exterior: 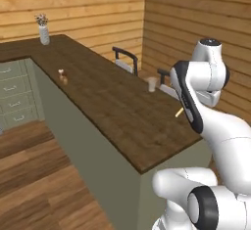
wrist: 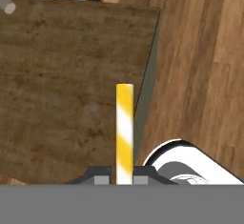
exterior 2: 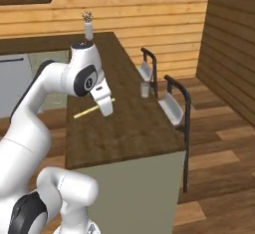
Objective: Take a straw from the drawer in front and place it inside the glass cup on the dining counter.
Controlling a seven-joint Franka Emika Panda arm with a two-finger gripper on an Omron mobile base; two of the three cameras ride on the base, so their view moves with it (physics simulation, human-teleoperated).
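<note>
Across the room, stretching long and dark brown on its sage-green base: the dining counter (exterior: 112, 102), seen from both base views, its near end cut square above the plank floor (exterior: 34, 185). Along its far side, two dark-framed stools (exterior 2: 174, 106) with white seats, drawn up close to the edge. Beyond the far end, sage-green cabinet drawers (exterior: 12, 97) with small metal handles, all pushed in. At the far corner of the top, a white vase (exterior: 44, 34) with dried flowers, upright. Nearer along the left edge, a small pale object (exterior: 62, 74), too small to tell. Near the stool-side edge, level with the gap between the stools, the glass cup (exterior 2: 145, 89), clear, upright, standing free. Above the near half of the counter, well apart from the cup, the gripper (exterior 2: 106, 109), hanging off the white arm and pointing down. Between the dark fingertips (wrist: 101, 179), pinched narrowly partway along, the straw (wrist: 125, 130), striped yellow and white in the hand view, sticking out straight past the tips over the counter's edge; in the right base view, slanting out to the side of the hand above the wood, not touching it.
</note>
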